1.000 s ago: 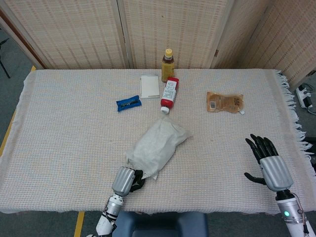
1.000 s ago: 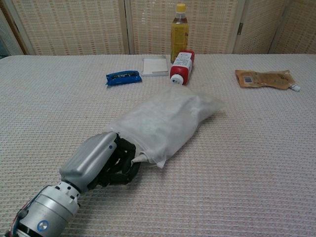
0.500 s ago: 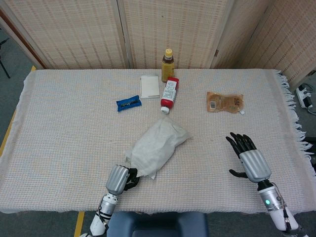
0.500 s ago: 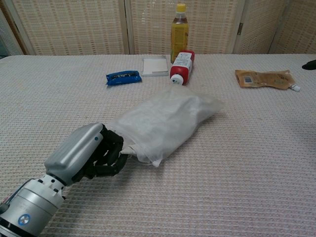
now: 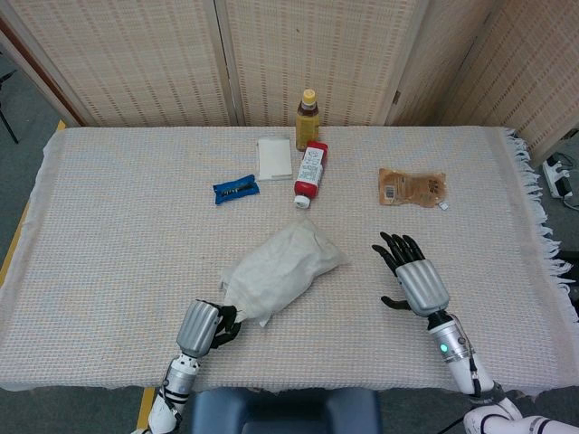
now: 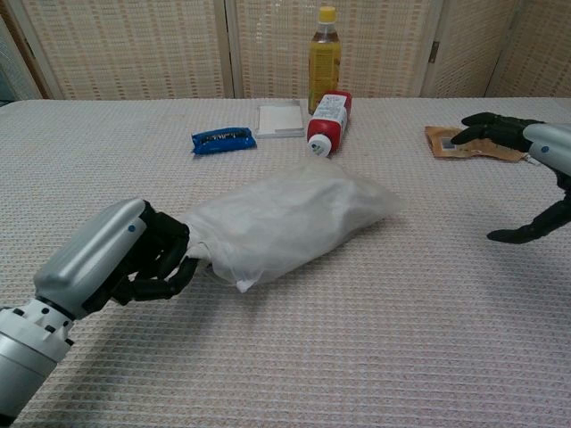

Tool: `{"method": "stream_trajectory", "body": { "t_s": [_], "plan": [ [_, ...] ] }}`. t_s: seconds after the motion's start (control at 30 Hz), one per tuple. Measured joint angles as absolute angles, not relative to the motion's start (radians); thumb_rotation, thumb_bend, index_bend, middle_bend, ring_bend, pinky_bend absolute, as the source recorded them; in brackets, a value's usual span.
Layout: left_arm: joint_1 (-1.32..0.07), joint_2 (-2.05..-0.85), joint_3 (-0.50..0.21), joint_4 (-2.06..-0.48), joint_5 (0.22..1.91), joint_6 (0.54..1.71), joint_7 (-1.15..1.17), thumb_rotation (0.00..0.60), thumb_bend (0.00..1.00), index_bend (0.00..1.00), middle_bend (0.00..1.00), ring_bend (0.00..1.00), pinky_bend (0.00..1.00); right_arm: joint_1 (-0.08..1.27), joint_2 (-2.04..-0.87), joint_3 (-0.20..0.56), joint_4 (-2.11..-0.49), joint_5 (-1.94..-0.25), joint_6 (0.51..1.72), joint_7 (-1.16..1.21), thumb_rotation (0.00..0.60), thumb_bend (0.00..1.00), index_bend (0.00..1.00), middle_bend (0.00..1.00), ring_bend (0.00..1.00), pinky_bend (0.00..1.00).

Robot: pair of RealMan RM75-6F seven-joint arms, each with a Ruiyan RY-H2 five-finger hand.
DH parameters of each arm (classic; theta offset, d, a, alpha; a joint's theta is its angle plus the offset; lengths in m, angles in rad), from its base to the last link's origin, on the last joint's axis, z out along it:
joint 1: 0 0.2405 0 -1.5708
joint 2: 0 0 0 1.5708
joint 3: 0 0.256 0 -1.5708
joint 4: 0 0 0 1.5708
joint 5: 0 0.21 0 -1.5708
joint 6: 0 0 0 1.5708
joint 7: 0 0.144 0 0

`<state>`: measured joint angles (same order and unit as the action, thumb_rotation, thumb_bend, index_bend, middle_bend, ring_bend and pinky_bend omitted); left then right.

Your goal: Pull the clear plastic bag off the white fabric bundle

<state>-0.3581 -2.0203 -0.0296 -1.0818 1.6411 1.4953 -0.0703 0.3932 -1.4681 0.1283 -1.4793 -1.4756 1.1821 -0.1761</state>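
The white fabric bundle lies inside the clear plastic bag in the middle of the table, slanting from near left to far right. My left hand grips the bag's near-left end with curled fingers. My right hand hovers open to the right of the bundle, fingers spread, apart from it and holding nothing.
Behind the bundle lie a red and white bottle on its side, an upright yellow-capped bottle, a white flat box and a blue packet. A brown pouch lies at the far right. Folding screens stand behind the table.
My left hand has drawn the bag's end toward the near left, dragging and turning the bundle. My right hand has travelled leftward toward the bundle and now shows in the chest view.
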Motion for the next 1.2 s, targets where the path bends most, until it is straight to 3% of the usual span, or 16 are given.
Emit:
{"method": "stream_trajectory", "body": {
  "t_s": [0.23,0.53,1.2],
  "plan": [
    [-0.356,-1.999,-0.032,-1.102,1.636,1.494,-0.065,0.540,0.66,0.82,1.00,1.00,1.00,0.458,-1.641,0.158,-1.327,-1.465,1.166,-0.204,0.600,0.13,0.41,0.00,0.00,0.00],
    [-0.358,-1.982,-0.042,-1.101,1.629,1.491,-0.080,0.536,0.65,0.82,1.00,1.00,1.00,0.531,-1.823,0.201,-1.095,-1.446,1.170,-0.150,0.600,0.13,0.48,0.00,0.00,0.00],
    [-0.370,-1.977,-0.060,-1.055,1.605,1.472,-0.127,0.539,0.65,0.82,1.00,1.00,1.00,0.578,-1.944,0.198,-0.864,-1.449,1.212,-0.038,0.600,0.17,0.54,0.04,0.00,0.00]
  ]
}}
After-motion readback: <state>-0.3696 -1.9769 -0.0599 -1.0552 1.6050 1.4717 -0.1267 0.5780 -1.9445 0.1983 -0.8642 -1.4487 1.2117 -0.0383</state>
